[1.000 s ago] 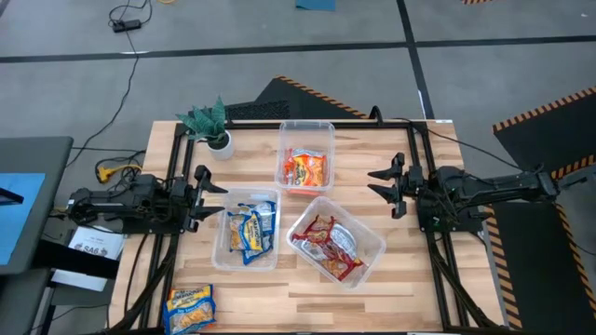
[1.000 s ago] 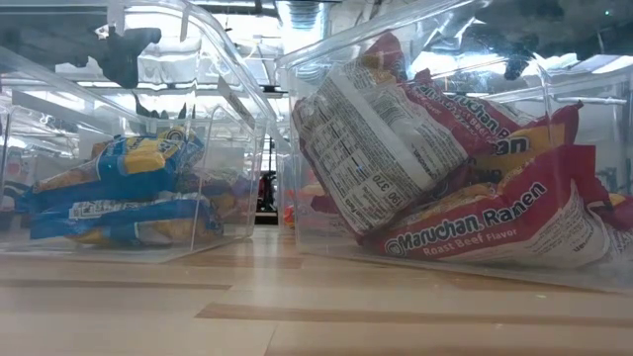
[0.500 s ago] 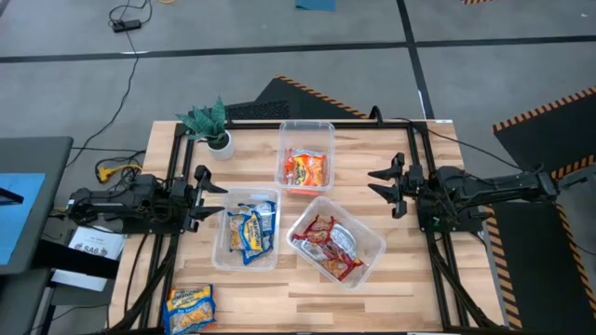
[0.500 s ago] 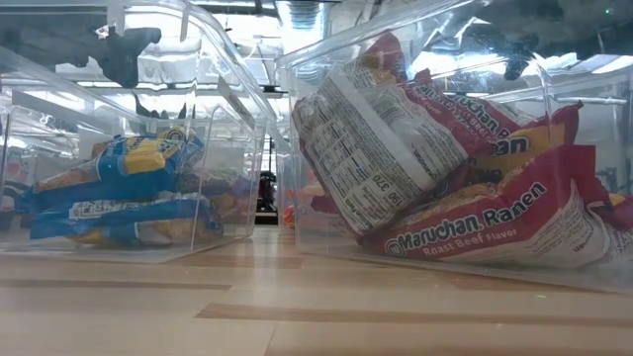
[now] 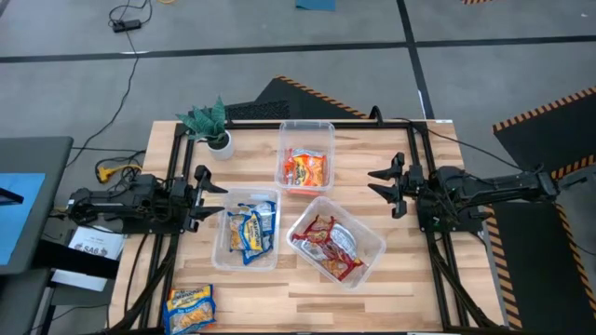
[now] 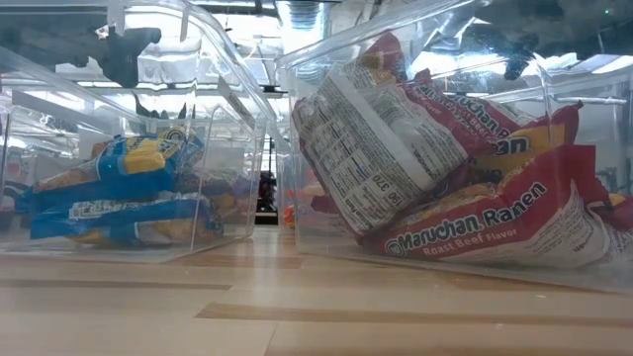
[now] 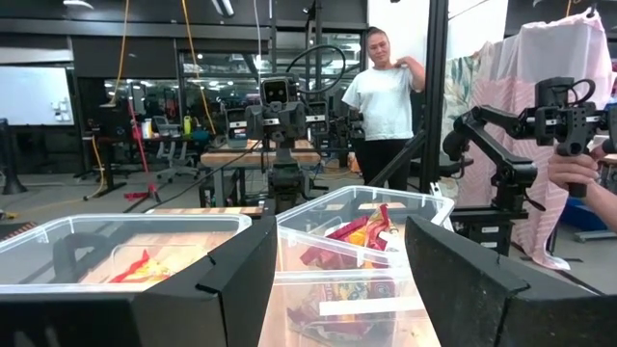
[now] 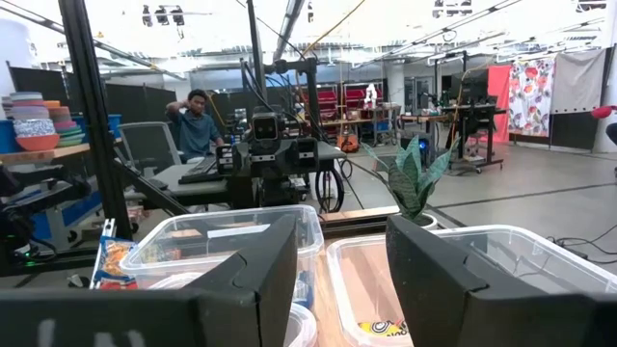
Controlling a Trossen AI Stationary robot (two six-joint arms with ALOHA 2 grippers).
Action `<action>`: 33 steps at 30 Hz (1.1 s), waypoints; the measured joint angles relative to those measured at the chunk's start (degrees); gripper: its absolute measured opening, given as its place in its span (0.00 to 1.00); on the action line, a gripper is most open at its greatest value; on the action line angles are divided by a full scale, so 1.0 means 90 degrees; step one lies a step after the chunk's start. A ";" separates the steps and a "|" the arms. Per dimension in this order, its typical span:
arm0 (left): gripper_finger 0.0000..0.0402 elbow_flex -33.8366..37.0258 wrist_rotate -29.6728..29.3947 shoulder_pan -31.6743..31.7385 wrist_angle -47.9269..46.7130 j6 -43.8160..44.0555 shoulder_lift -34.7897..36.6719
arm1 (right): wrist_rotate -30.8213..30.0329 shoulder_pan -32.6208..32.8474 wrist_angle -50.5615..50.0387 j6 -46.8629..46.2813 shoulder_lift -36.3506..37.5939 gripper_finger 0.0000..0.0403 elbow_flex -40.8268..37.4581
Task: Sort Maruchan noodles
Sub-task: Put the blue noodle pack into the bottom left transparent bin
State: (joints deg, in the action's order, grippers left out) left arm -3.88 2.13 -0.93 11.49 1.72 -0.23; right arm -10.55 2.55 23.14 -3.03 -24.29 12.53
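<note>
Three clear bins stand on the wooden table. The far one (image 5: pixel 306 156) holds orange noodle packets (image 5: pixel 305 169), the left one (image 5: pixel 247 229) blue ones (image 5: pixel 250 231), the right one (image 5: pixel 336 242) red ones (image 5: pixel 326 246). One yellow-blue packet (image 5: pixel 190 308) lies flat on the table's near left corner. My left gripper (image 5: pixel 207 196) stands open at the left edge, raised, apart from the bins. My right gripper (image 5: pixel 384 185) stands open at the right edge, likewise holding nothing.
A small green potted plant (image 5: pixel 210 124) stands at the far left corner. Black frame rails run along the table's left and right sides. Bare wood lies along the near edge. People show in the room beyond the table in both wrist views.
</note>
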 joint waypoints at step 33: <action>0.55 -0.0062 -0.0073 -0.0012 0.0595 0.0552 -0.0139 | 0.0000 0.0000 -0.0001 -0.0010 0.0000 0.45 0.0000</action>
State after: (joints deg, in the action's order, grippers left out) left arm -4.44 1.48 -1.04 16.85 6.69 -1.48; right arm -10.55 2.55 23.14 -3.11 -24.29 12.53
